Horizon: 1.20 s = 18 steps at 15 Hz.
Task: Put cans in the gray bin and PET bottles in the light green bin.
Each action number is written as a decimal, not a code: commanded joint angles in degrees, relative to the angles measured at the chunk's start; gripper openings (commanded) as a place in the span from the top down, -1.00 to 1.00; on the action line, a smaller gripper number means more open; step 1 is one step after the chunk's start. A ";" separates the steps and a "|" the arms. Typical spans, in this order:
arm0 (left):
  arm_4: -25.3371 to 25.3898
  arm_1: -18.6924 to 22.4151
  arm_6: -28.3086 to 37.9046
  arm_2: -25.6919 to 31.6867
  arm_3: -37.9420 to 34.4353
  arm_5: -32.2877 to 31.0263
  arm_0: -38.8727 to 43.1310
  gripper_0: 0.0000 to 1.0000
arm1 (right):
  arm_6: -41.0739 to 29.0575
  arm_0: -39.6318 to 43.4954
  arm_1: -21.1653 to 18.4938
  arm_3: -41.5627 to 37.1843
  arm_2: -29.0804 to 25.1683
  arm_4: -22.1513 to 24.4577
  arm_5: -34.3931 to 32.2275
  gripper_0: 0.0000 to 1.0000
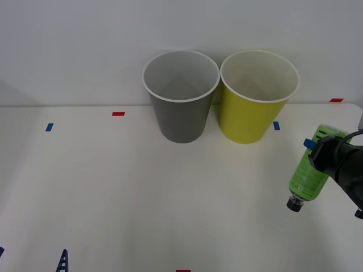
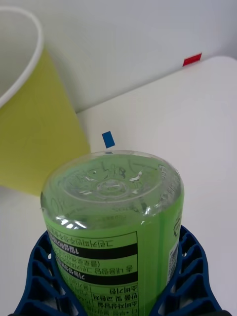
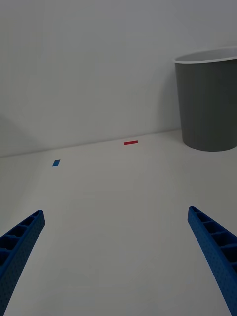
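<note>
The right gripper holds the small plastic bottle with the bright green label above the right edge of the white worktop; its jaws pinch the bottle, black cap pointing down. The round dark gray plastic bin and the round yellow-green plastic bin stand side by side at the far edge. The left gripper waits at the near left corner, jaws spread.
</note>
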 commanded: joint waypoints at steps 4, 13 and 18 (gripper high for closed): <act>0.00 0.00 0.00 0.00 0.00 0.00 0.00 -1.00 | 21.65 0.48 6.27 -3.55 -2.32 5.63 -4.66 1.00; 0.00 0.00 0.00 0.00 0.00 0.00 0.00 -1.00 | 23.06 -5.32 9.44 -3.55 -1.97 11.17 1.23 1.00; 0.00 0.00 0.00 0.00 0.00 0.00 0.00 -1.00 | 22.18 -14.29 7.33 -3.55 -0.92 10.82 1.32 1.00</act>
